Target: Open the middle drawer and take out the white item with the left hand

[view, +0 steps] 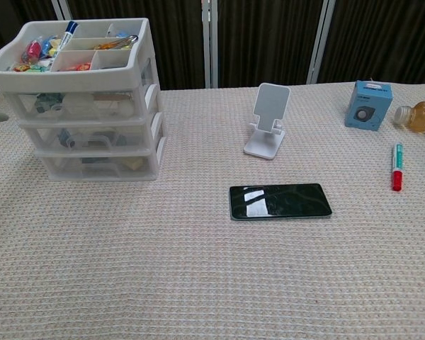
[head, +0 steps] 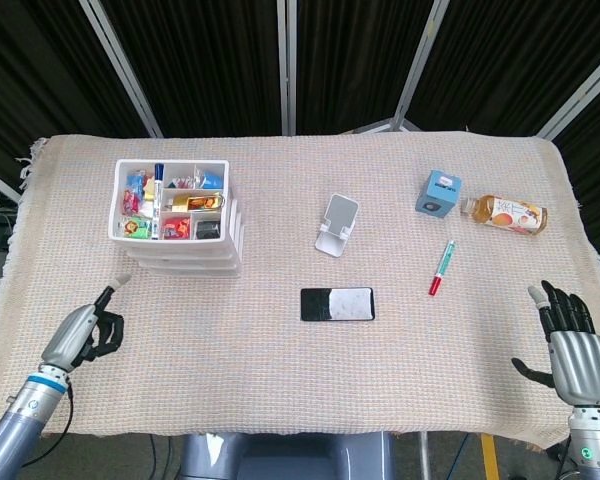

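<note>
The drawer unit (view: 81,106) is taken as the landmark: three stacked translucent drawers under an open sorting tray (head: 170,200), with the handles facing the robot. The middle drawer (view: 92,134) is seen fully pushed in, so the white item cannot be picked out with certainty; only blurred shapes are made out through its front. The left hand (head: 85,328) is held low over the cloth, near the front-left of the drawer unit and apart from it, with one finger extended toward the unit and the others curled in on nothing, likely in readiness to hook the handle. The right hand (head: 572,345) is kept far from the drawer unit at the table's opposite edge, fingers spread and empty, evidently parked out of the way.
</note>
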### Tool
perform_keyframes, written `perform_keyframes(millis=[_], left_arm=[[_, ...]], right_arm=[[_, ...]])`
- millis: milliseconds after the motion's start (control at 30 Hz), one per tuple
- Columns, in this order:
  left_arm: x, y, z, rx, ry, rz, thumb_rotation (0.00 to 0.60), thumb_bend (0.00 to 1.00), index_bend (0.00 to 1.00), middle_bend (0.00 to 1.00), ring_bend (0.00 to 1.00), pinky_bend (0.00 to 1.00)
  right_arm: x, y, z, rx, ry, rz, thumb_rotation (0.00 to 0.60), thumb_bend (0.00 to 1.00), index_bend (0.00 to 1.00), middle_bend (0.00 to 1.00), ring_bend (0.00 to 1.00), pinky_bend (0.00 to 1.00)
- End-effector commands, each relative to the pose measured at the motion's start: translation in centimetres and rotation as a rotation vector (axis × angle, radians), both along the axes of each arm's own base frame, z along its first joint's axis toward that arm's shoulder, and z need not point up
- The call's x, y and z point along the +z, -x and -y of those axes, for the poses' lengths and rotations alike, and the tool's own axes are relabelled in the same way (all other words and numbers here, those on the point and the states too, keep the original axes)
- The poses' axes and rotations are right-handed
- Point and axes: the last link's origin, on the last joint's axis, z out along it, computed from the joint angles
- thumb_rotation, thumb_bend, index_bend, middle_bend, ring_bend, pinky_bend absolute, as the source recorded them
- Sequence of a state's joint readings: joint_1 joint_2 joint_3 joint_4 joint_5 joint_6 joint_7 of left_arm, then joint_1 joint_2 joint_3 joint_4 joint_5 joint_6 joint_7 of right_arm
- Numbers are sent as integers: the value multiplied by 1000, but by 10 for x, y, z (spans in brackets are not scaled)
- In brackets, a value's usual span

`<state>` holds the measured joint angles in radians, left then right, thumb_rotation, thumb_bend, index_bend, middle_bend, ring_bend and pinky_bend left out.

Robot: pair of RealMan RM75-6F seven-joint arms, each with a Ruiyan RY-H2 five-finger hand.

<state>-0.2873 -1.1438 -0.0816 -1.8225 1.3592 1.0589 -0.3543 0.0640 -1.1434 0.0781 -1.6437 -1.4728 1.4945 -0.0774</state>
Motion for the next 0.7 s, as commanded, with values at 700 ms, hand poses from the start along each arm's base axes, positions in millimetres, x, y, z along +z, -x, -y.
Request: perform_keyframes(millis=[700], left_arm=[[-42, -24, -48, 80, 46, 252, 600, 785, 13, 789, 797, 671]], right_arm=[[-3, 3, 1, -13, -17, 5, 600, 3, 0, 0, 0, 0]])
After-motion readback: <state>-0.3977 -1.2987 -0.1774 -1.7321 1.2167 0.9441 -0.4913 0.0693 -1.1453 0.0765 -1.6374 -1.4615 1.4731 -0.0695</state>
